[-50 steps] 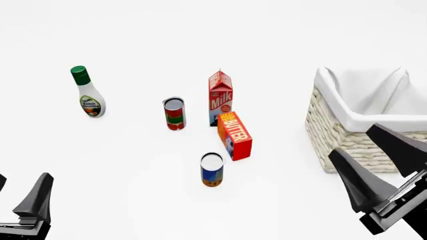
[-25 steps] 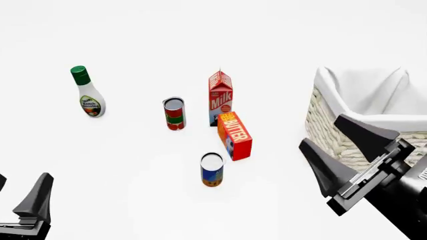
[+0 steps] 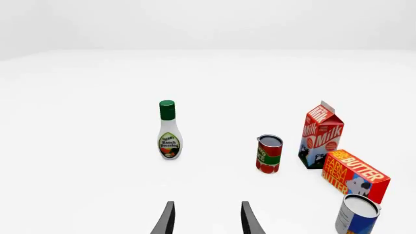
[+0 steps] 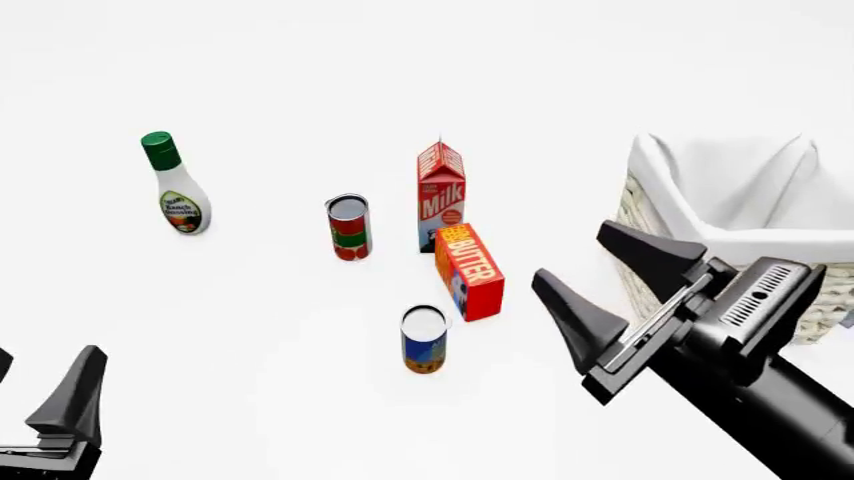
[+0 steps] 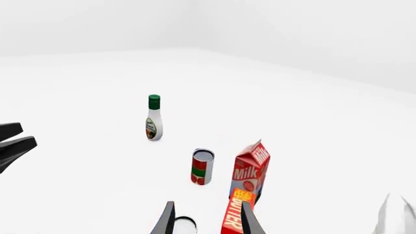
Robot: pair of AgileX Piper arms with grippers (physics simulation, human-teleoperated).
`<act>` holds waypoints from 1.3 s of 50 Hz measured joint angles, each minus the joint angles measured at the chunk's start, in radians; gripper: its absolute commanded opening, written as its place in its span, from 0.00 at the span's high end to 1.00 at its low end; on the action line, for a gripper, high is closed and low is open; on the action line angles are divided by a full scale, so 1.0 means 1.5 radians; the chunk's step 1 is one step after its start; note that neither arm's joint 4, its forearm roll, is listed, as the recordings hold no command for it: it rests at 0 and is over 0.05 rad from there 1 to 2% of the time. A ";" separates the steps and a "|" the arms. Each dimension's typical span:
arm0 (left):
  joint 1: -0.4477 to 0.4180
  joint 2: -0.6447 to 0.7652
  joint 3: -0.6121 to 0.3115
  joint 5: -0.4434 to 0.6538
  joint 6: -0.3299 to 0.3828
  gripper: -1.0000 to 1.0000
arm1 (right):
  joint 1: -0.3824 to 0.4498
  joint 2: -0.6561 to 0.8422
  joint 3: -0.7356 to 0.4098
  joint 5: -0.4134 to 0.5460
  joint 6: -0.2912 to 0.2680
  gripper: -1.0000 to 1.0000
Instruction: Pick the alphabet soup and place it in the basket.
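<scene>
Right claw (image 4: 607, 262) nearer alphabet soup (image 4: 424, 340)

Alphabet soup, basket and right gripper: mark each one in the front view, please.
alphabet soup (image 4: 424, 344), front view, on the blue label
basket (image 4: 643, 262), front view, on the woven left wall
right gripper (image 4: 599, 263), front view, midway between the open fingertips

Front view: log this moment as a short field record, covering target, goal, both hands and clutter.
target: soup can, upright on the table, untouched
goal: basket, far right, nothing seen inside
right hand: open, above the table between the soup can and the basket
left hand: at the near-left corner, open in its wrist view
clutter: butter box, milk carton, red-and-green can, dressing bottle
</scene>
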 measured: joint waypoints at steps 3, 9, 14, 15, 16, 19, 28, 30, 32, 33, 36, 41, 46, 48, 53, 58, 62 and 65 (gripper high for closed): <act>0.000 0.000 0.000 0.000 0.000 0.00 | 0.005 0.020 -0.004 -0.012 0.000 0.00; 0.000 0.000 0.000 0.000 0.000 0.00 | 0.016 0.060 -0.013 -0.036 -0.001 0.00; 0.000 0.000 0.000 0.000 0.000 0.00 | 0.024 0.093 -0.019 -0.055 -0.002 0.00; 0.000 0.000 0.000 0.000 0.000 0.00 | 0.026 0.099 -0.021 -0.059 -0.002 0.00; 0.000 0.000 0.000 0.000 0.000 0.00 | 0.027 0.106 -0.022 -0.062 -0.002 0.00; 0.000 0.000 0.000 0.000 0.000 0.00 | 0.032 0.126 -0.026 -0.074 -0.001 0.00; 0.000 0.000 0.000 0.000 0.000 0.00 | 0.046 0.187 -0.040 -0.106 -0.001 0.00; 0.000 0.000 0.000 0.000 0.000 0.00 | 0.049 0.200 -0.043 -0.112 0.000 0.00; 0.000 0.000 0.000 0.000 0.000 0.00 | 0.051 0.213 -0.047 -0.118 0.000 0.00; 0.000 0.000 0.000 0.000 0.000 0.00 | 0.053 0.219 -0.048 -0.121 0.000 0.00; 0.000 0.000 0.000 0.000 0.000 0.00 | 0.055 0.238 -0.053 -0.130 0.001 0.00; 0.000 0.000 0.000 0.000 0.000 0.00 | 0.058 0.270 -0.060 -0.145 0.002 0.00; 0.000 0.000 0.000 0.000 0.000 0.00 | 0.060 0.301 -0.068 -0.159 0.003 0.00; 0.000 0.000 0.000 0.000 0.000 0.00 | 0.060 0.314 -0.071 -0.165 0.004 0.00; 0.000 0.000 0.000 0.000 0.000 0.00 | 0.061 0.345 -0.078 -0.179 0.005 0.00; 0.000 0.000 0.000 0.000 0.000 0.00 | 0.062 0.372 -0.084 -0.190 0.006 0.00; 0.000 0.000 0.000 0.000 0.000 0.00 | 0.063 0.393 -0.090 -0.198 0.008 0.00; 0.000 0.000 0.000 0.000 0.000 0.00 | 0.063 0.408 -0.094 -0.204 0.009 0.00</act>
